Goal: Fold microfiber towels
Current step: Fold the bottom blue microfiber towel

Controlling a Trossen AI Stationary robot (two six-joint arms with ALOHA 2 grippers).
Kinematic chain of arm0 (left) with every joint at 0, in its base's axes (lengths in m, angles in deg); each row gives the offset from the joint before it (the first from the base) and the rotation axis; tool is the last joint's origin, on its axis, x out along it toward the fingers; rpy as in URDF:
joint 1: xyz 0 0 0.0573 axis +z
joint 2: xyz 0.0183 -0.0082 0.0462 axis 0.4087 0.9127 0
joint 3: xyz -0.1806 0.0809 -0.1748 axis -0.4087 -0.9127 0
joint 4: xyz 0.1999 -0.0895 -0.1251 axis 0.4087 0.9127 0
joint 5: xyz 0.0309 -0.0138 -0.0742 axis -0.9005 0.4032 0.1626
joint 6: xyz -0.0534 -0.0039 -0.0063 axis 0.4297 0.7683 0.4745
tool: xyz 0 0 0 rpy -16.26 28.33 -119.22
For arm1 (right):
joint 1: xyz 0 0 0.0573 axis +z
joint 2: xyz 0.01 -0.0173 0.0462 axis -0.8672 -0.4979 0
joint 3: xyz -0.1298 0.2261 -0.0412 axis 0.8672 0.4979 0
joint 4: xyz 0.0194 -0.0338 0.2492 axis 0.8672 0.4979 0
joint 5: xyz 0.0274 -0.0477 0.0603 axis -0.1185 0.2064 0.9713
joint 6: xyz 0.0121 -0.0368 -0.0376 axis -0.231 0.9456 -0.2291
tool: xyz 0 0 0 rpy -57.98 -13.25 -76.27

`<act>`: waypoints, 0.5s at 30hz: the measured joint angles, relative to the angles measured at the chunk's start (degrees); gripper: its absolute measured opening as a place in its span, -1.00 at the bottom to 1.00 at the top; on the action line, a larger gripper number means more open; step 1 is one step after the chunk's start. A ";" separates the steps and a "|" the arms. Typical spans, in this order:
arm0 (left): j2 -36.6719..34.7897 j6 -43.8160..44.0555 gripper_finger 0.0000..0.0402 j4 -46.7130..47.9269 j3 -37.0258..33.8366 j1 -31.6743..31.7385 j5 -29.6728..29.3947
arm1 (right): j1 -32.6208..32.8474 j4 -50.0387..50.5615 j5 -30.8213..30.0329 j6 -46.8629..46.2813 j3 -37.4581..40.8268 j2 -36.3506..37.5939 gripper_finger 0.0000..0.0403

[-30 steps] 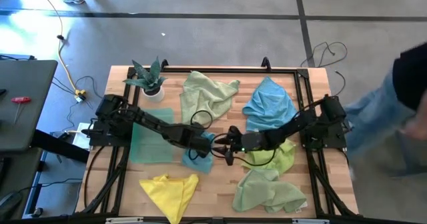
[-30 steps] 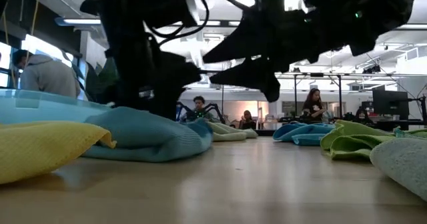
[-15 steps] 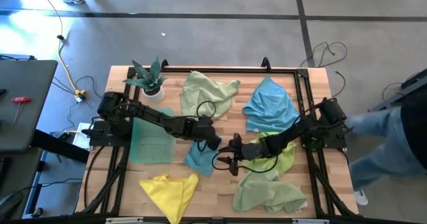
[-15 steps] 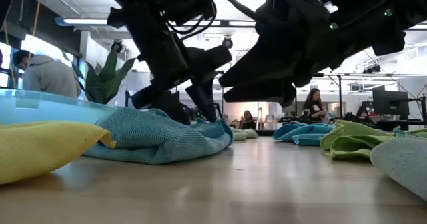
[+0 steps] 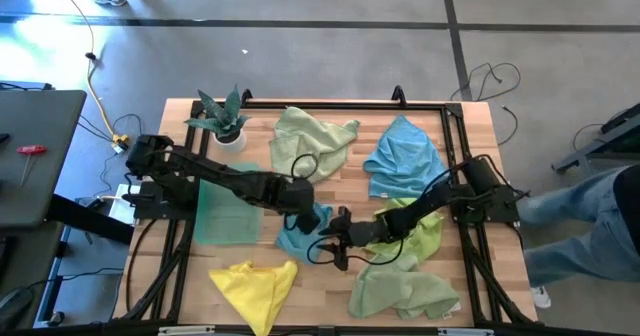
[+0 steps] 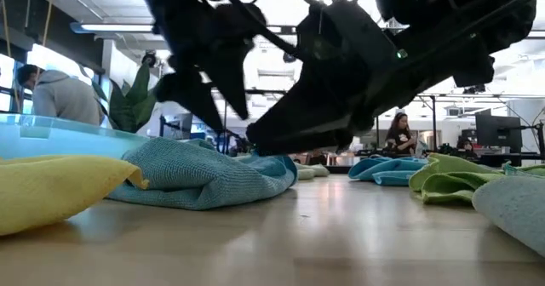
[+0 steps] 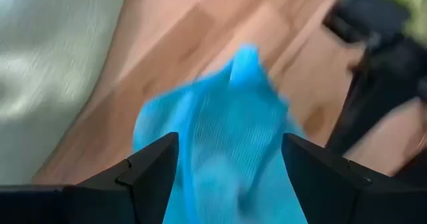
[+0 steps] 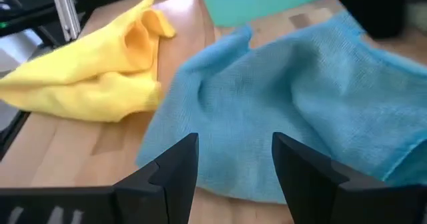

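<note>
Looking down on the counter [image 5: 180, 286], we see both arms reaching to its middle, where a crumpled blue towel [image 5: 300, 238] lies. Our left end effector [image 5: 308, 214] hangs over the far edge of that towel with its two fingers [image 7: 150, 167] spread apart and nothing between them — the blue cloth shows in the gap below. Our right end effector [image 5: 335, 244] sits low at the towel's right edge, its fingers [image 8: 175, 164] also parted and empty, pointing across the blue cloth toward a yellow towel [image 5: 252, 281] that lies crumpled near the front left. A teal plastic bin rests to the left, under the left arm. A pale green towel [image 5: 310, 141] lies bunched at the far middle, a sky blue one [image 5: 405, 161] at the far right, a bright lime one [image 5: 420, 234] under the right arm, and another pale green one [image 5: 400, 291] at the near right. A potted plant [image 5: 225, 116] stands at the far left corner.
</note>
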 joint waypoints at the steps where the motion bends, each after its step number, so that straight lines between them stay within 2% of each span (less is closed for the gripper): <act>1: -0.02 0.14 0.28 0.69 0.01 -0.66 -0.14 | -0.05 0.08 0.11 0.02 -0.34 -0.50 -0.09; 7: 0.48 -1.51 0.28 0.41 0.00 -5.07 0.10 | -2.20 2.51 0.23 1.93 -2.03 -2.72 -0.09; 15: 0.66 -5.13 0.28 -4.02 -1.31 -7.97 -7.83 | -4.23 5.85 0.56 1.95 -1.94 -3.17 -0.09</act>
